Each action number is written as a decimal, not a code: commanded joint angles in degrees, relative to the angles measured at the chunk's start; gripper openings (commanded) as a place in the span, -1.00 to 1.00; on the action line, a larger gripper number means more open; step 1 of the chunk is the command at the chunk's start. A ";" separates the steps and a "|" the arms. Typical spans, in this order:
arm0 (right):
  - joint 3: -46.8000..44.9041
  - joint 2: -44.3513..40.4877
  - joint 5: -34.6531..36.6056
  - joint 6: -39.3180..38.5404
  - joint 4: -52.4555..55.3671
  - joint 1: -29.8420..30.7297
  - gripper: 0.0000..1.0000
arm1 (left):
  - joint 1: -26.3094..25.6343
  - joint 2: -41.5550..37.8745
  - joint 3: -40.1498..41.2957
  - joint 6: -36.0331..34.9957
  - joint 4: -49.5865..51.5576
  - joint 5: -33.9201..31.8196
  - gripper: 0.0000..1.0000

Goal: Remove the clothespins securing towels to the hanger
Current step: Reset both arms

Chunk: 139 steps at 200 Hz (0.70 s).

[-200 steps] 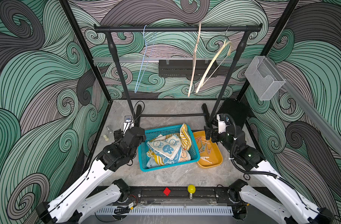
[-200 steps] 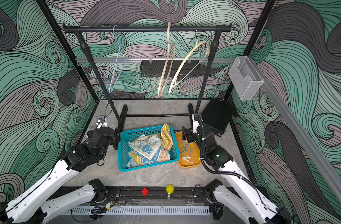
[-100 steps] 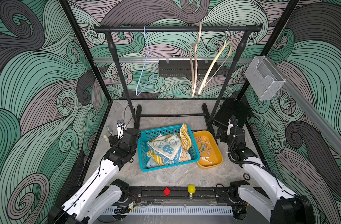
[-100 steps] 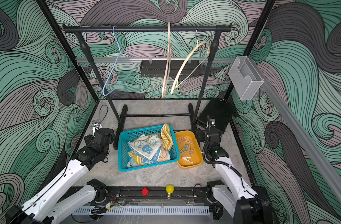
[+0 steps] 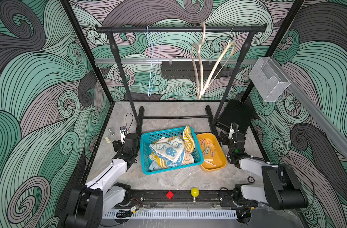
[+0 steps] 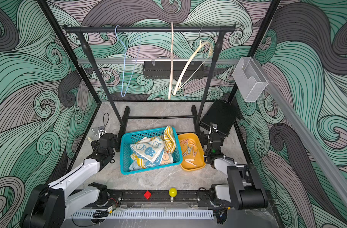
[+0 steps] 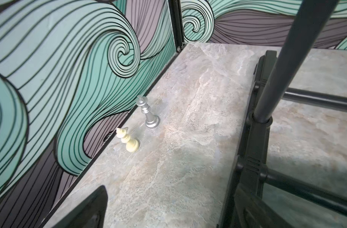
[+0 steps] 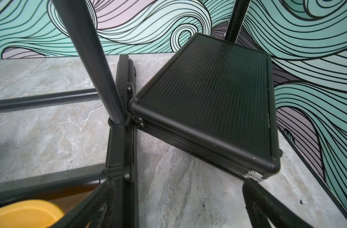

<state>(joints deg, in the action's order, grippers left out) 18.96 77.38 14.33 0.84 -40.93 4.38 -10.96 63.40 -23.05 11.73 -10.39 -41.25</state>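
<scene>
Pastel clothespins (image 5: 208, 149): located loose in the orange tray (image 5: 218, 160), at 3 o'clock of the teal basket (image 5: 143, 156). Found the towels (image 5: 169, 151) heaped in that basket at centre of the desk (image 5: 168, 181). Checked the rail (image 5: 180, 29) at 12 o'clock: saw only one blue wire hanger (image 5: 151, 69) and two cream hangers (image 5: 217, 68), all bare of cloth and pegs.

Judged the task complete as far as shown; nothing left to unclip.

Found the left end effector (image 7: 168, 212) at 9 o'clock of the basket and the right end effector (image 8: 178, 207) at 3 o'clock of the tray. Both low over the desk, jaws spread wide, gripping nothing.

Noted clearly in the left wrist view alone: a silver chess king (image 7: 148, 112) and a cream chess piece (image 7: 128, 140), upright, mere specks in both top views. Noted in the right wrist view a black ribbed case (image 8: 218, 102) apparently touching the rack foot (image 8: 121, 150), plus a sliver of tray. Could confirm towels, pegs and hangers from the top views only.
</scene>
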 commanded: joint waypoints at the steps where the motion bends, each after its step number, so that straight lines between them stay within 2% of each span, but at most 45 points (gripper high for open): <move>1: -0.94 2.88 -3.37 -2.41 -10.13 -0.49 0.99 | 2.93 4.12 0.20 -4.28 -13.69 7.70 0.97; 43: 0.72 10.39 -9.66 -3.46 -14.07 -1.72 0.99 | 7.63 11.44 -1.66 -5.74 -19.94 19.48 0.97; 76: 4.22 10.07 -16.45 -3.95 -6.53 -3.41 0.99 | 11.26 15.08 -6.48 -6.04 -14.82 27.90 0.95; 85: 4.03 10.39 -17.54 -3.50 -7.32 -4.04 0.99 | 12.09 16.03 -7.38 -6.71 -14.55 30.45 0.94; 112: 4.39 10.31 -17.95 -3.48 -6.47 -4.25 0.99 | 13.12 19.97 -6.93 -9.95 -19.76 36.13 0.93; 139: 4.37 10.37 -18.04 -3.39 -6.52 -4.31 1.00 | 13.79 22.79 -9.38 -11.28 -17.81 40.42 0.92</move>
<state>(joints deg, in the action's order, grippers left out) 22.55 87.48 -1.98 -1.50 -48.21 0.34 2.02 83.90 -30.06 3.38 -27.94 -8.45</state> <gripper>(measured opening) 0.995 0.962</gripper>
